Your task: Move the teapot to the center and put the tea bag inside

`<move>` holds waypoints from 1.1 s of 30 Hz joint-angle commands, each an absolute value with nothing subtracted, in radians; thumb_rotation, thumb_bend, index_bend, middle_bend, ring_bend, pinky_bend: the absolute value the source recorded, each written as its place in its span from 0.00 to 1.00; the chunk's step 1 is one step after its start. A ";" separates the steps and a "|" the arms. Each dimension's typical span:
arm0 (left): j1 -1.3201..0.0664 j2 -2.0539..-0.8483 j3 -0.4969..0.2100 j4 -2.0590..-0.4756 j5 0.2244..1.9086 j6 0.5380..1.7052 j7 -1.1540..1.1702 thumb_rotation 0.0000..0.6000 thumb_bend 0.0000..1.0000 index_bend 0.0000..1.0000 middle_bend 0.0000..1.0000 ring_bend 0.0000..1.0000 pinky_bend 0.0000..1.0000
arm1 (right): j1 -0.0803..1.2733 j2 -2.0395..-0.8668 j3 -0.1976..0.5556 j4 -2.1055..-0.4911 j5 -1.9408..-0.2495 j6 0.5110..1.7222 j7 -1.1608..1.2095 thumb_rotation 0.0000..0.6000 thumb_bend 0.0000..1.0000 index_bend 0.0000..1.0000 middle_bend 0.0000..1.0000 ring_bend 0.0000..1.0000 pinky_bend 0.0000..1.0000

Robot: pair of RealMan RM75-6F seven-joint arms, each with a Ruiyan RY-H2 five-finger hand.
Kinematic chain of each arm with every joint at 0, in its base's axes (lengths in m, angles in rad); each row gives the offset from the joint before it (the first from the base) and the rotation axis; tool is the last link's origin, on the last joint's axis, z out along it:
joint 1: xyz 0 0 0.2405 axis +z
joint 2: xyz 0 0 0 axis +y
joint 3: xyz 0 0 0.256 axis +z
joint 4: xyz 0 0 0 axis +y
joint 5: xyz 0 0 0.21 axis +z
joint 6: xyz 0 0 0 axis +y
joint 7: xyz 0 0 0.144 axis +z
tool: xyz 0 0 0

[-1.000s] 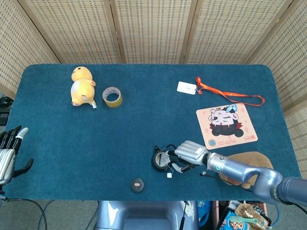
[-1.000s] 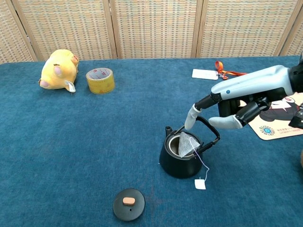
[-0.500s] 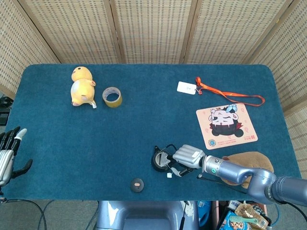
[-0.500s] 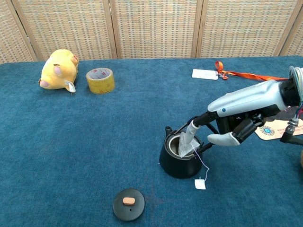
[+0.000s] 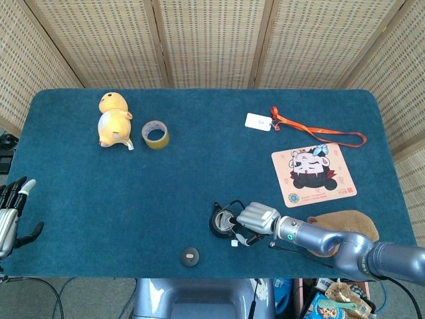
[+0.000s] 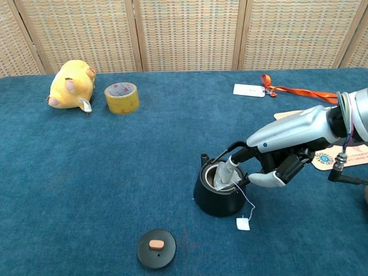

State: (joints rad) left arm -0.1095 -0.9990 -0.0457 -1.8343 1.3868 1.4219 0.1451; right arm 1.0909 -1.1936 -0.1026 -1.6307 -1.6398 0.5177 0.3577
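With the teapot (image 6: pixel 219 192) standing uncovered just behind its lid (image 6: pixel 156 248), the right hand (image 6: pixel 270 167) presses a finger (image 6: pixel 226 169) on the tea bag (image 6: pixel 220 178) in the pot's mouth, holding nothing, so the bag-in step looks nearly finished; next it likely needs to lift clear.

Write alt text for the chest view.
The right hand pushes a tea bag into an open black teapot on a blue table, its tag hanging outside. The lid lies in front; a yellow plush and tape roll sit behind.
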 commanded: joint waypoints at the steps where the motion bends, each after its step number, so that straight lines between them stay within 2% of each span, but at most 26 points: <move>1: -0.110 -0.998 -0.044 -1.833 1.386 1.418 0.141 1.00 0.35 0.03 0.00 0.00 0.00 | 1.093 -1.203 -0.095 -1.624 -1.628 0.512 0.344 0.30 0.77 0.19 1.00 1.00 1.00; 17: -0.108 -0.998 -0.044 -1.822 1.388 1.418 0.128 1.00 0.35 0.03 0.00 0.00 0.00 | 1.092 -1.237 -0.072 -1.614 -1.549 0.469 0.223 0.31 0.77 0.18 1.00 1.00 1.00; 33: -0.108 -0.999 -0.043 -1.818 1.393 1.416 0.121 1.00 0.35 0.03 0.00 0.00 0.00 | 1.086 -1.198 -0.060 -1.687 -1.505 0.453 0.152 0.30 0.77 0.18 1.00 1.00 1.00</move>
State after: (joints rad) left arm -0.1077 -0.9989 -0.0432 -1.8182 1.3934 1.4164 0.1213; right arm 1.0859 -1.2014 -0.0627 -1.6839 -1.5057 0.4517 0.1540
